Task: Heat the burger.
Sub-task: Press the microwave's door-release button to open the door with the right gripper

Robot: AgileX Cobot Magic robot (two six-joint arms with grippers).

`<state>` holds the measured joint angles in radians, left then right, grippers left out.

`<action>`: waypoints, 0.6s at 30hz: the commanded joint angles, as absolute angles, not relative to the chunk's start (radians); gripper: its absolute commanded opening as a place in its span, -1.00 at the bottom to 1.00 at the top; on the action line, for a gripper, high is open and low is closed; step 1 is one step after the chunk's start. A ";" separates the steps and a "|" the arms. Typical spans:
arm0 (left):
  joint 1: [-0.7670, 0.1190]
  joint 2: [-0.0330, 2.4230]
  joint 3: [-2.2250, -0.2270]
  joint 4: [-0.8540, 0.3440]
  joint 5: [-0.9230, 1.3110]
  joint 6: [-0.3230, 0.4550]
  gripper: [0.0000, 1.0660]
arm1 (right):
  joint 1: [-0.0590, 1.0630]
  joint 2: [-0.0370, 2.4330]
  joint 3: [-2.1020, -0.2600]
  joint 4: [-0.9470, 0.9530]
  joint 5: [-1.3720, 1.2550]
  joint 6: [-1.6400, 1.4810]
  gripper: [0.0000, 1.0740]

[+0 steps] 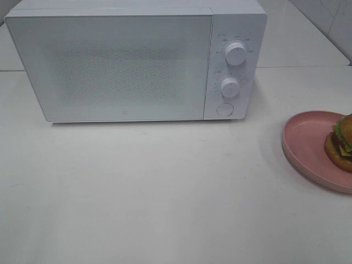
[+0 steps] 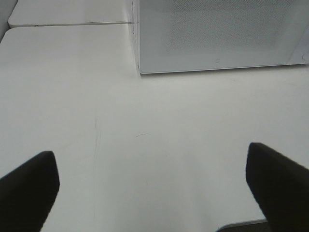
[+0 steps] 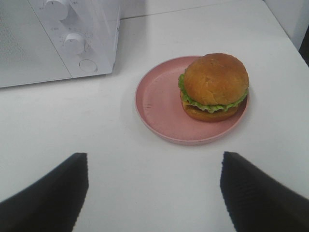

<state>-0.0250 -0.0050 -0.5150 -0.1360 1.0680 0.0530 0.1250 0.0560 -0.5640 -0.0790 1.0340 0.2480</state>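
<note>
The burger (image 3: 215, 87) has a golden-brown bun and green lettuce and sits on the far side of a pink round plate (image 3: 159, 104). In the high view the burger (image 1: 341, 142) and the plate (image 1: 308, 144) lie at the right edge, partly cut off. A white microwave (image 1: 126, 63) with its door shut stands at the back of the table. My right gripper (image 3: 154, 193) is open and empty, a short way in front of the plate. My left gripper (image 2: 154, 188) is open and empty above bare table in front of the microwave (image 2: 217, 34). Neither gripper shows in the high view.
The microwave has two round knobs (image 1: 235, 53) (image 1: 230, 87) and a round button (image 1: 224, 109) on its right panel; they also show in the right wrist view (image 3: 75, 42). The white table (image 1: 165, 192) has a seam behind the microwave.
</note>
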 commanded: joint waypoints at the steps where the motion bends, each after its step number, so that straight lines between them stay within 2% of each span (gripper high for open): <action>1: -0.021 -0.029 -0.515 -0.132 1.067 0.052 0.84 | 0.119 0.095 -0.573 -0.084 1.014 0.243 0.40; 18: -0.021 -0.029 -0.515 -0.132 1.067 0.052 0.84 | 0.119 0.347 -0.572 -0.084 0.841 0.242 0.40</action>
